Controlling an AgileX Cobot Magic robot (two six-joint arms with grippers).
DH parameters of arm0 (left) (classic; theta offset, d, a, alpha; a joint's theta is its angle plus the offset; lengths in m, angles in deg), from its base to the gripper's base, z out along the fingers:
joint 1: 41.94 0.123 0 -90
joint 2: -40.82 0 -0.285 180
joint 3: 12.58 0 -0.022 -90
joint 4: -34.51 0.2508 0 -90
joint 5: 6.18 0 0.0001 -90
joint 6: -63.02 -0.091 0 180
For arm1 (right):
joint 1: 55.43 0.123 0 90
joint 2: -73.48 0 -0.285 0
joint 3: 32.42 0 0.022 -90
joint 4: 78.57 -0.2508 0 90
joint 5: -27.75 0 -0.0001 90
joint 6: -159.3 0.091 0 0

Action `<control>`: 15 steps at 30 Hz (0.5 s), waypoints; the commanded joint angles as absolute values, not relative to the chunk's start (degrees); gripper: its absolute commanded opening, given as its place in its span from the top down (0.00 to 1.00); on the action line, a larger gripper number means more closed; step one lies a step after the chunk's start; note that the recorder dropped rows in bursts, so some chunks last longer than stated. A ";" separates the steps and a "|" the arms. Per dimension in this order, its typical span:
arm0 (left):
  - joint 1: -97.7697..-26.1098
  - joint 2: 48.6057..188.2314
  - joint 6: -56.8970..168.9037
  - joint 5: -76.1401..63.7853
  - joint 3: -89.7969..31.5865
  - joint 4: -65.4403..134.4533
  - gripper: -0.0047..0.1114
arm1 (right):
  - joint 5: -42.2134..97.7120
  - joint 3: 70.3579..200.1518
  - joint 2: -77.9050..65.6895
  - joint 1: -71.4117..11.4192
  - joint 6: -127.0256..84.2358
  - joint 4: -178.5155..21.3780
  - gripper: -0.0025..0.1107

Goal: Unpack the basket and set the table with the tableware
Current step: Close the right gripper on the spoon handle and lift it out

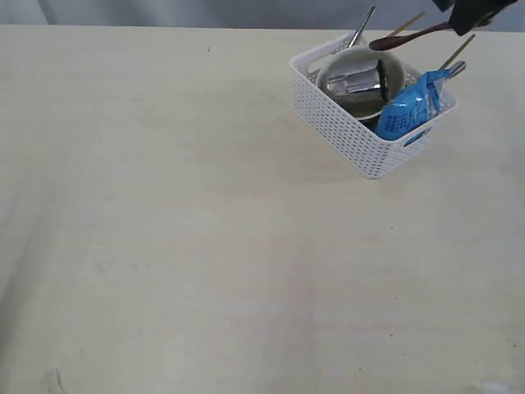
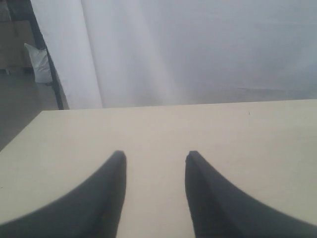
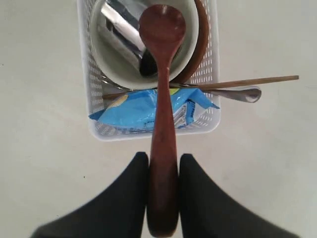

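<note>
My right gripper (image 3: 163,158) is shut on the handle of the red-brown wooden spoon (image 3: 162,99) and holds it in the air above the white basket (image 3: 153,131). In the exterior view the spoon (image 1: 406,37) sticks out from that gripper (image 1: 469,15) over the basket (image 1: 344,131) at the table's (image 1: 205,246) far right. Inside the basket lie the cream bowl (image 3: 106,59) with the steel cup (image 3: 121,27), a brown plate (image 3: 198,44), a chopstick (image 3: 257,81) and a steel handle (image 3: 242,94). My left gripper (image 2: 155,156) is open with nothing between its fingers, well above the bare tabletop (image 2: 148,129).
A blue snack bag (image 1: 414,103) leans inside the basket's near right corner. A steel handle (image 1: 362,25) pokes up at the basket's back. A white curtain (image 2: 198,49) hangs behind the table's far edge.
</note>
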State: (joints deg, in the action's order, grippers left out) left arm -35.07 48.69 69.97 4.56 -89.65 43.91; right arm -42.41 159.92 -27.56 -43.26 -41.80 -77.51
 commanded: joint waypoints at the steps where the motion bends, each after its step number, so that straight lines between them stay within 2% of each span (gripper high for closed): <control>1: -35.35 48.61 70.24 4.28 -89.80 43.62 0.63 | -42.21 159.90 -25.15 -43.20 -44.55 -77.04 0.98; 7: -35.35 48.61 70.24 4.28 -89.80 43.62 0.63 | -42.21 159.90 -22.88 -43.20 -53.09 -77.78 0.98; 15: -35.35 48.61 70.24 4.28 -89.80 43.62 0.63 | -42.21 159.90 -22.32 -43.20 -84.84 -84.06 0.98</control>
State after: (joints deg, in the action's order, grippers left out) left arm -35.07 48.69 69.97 4.56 -89.65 43.91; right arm -42.41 159.90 -22.39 -43.26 -73.94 -82.35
